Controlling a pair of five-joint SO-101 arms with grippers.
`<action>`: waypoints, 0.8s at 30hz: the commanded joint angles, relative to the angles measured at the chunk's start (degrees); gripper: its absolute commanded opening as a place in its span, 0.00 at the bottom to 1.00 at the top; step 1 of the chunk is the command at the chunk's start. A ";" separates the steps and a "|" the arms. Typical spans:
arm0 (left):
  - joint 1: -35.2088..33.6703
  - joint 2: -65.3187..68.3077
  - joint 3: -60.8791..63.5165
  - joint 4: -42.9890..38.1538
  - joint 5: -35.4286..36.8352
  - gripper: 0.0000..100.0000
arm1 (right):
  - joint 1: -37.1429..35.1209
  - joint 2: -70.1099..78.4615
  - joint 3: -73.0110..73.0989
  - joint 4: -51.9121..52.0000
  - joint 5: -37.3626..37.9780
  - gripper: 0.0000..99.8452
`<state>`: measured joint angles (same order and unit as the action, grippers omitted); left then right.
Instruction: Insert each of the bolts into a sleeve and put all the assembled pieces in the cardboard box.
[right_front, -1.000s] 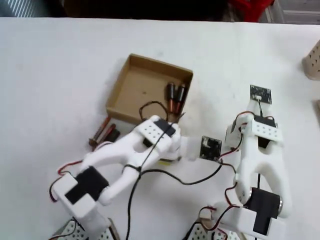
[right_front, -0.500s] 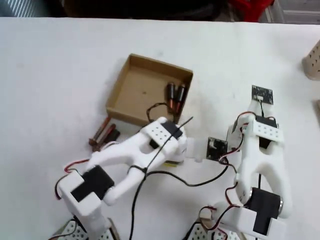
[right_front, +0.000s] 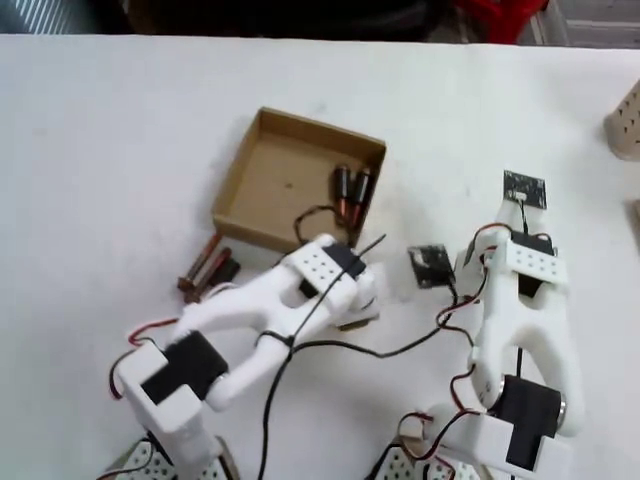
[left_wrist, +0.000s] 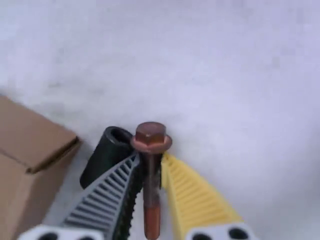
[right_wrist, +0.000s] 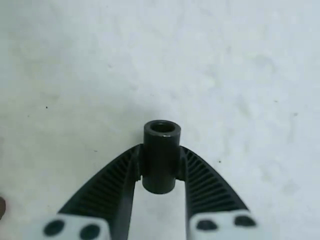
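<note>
Bolt (left_wrist: 151, 140), copper-coloured with a hex head, is pinched by its shank between the grey and yellow fingers of my left claw (left_wrist: 150, 160), head pointing away from the wrist. Just beside it a loose black sleeve (left_wrist: 107, 156) lies on the white table (right_front: 120, 120), with a corner of the box (left_wrist: 30, 165) close by. My right claw (right_wrist: 160, 150) is clamped on another black tube, the held sleeve (right_wrist: 161, 155), which sits between the two black fingers with its open bore showing at the far end. From the high camera, the box sits a little up and left of the frame's centre. Two assembled pieces (right_front: 350, 192) lie side by side inside it, against its right wall. Just off the box's lower left corner, a small cluster of spare parts (right_front: 207, 266) rests on the table, copper bolts with something dark next to them. My left arm (right_front: 250, 310) stretches from the lower left of the frame toward the middle, ending just below the box. My right arm (right_front: 525, 300) stands at the lower right, well apart from the box.
</note>
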<state>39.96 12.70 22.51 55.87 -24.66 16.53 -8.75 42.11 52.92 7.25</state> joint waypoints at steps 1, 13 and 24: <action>-2.68 -0.84 -2.20 3.34 11.43 0.02 | 0.84 -2.33 -0.53 -0.48 0.88 0.02; -7.96 -15.25 11.34 -4.84 13.54 0.02 | 0.75 -2.33 -0.44 -0.48 0.88 0.02; -23.16 -26.51 19.25 -7.12 13.63 0.02 | 0.31 -2.33 -0.44 -0.48 0.44 0.02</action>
<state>22.46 -8.92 40.53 50.42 -11.47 16.88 -8.75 42.11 52.92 7.43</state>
